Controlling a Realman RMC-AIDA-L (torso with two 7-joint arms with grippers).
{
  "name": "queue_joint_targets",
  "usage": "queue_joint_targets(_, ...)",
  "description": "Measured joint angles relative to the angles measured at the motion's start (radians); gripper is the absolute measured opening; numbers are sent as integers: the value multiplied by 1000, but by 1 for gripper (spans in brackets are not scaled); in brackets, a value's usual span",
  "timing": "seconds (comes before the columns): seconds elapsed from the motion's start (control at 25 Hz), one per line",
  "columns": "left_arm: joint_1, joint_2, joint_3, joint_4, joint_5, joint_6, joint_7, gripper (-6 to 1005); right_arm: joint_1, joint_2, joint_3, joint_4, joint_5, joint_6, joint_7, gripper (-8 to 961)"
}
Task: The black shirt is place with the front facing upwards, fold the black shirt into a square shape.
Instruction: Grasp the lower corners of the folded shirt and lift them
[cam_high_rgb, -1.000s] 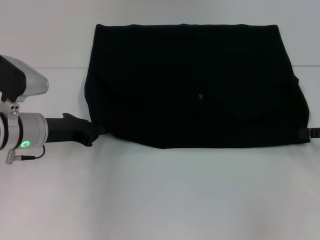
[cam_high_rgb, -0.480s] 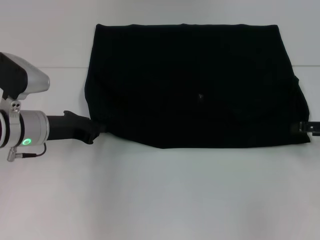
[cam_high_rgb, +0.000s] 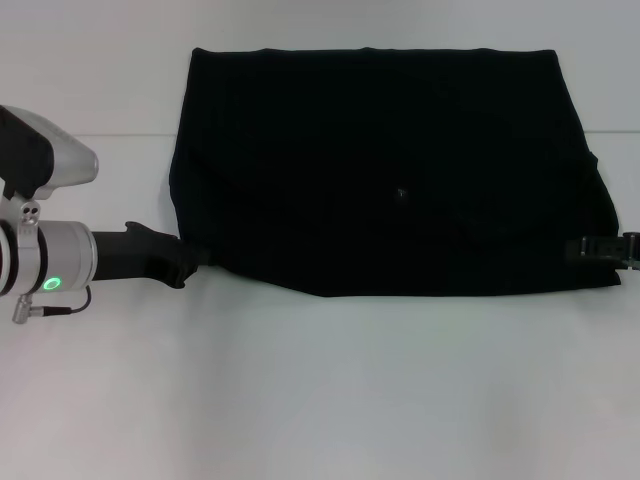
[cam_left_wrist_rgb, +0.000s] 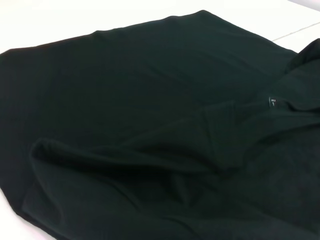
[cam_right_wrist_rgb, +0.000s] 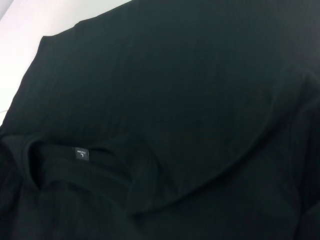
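two tools are at work at opposite near corners of the cloth. the left tool (cam_high_rgb: 190, 262), a black tool on a silver wrist with a green ring light, reaches in from the robot's left and meets the near-left corner of the large plain black soft cloth shirt (cam_high_rgb: 390, 170); its tip merges with the dark cloth, so it cannot be determined whether it is parted, closed or gripping. the right tool (cam_high_rgb: 600, 249) shows only as a short black tip at the shirt's near-right edge, lying on or just over the cloth; whether it is parted or closed cannot be determined either.

the shirt lies flat on the white counter (cam_high_rgb: 320, 400), toward the far side and slightly toward the robot's right. it forms a wide, roughly rectangular panel. no sleeves project. both wrist views show overlapped layers with a curved folded edge and a small neck label (cam_right_wrist_rgb: 81, 152) exposed.

judgement: at least one fold appears done, leaving a shape wider than deep. a further fold across the width is probably still needed to reach a square.
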Motion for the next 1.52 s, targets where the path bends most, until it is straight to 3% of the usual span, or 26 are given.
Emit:
queue_joint_targets(1.28, -9, 3, 0, -2, 0, 4, 6, 33, -1, 13, 2, 29, 0, 56, 75, 764)
queue_joint_targets(1.52, -9, 3, 0, -2, 0, 1, 5, 33, -7, 14, 2, 22, -4, 57, 68, 518)
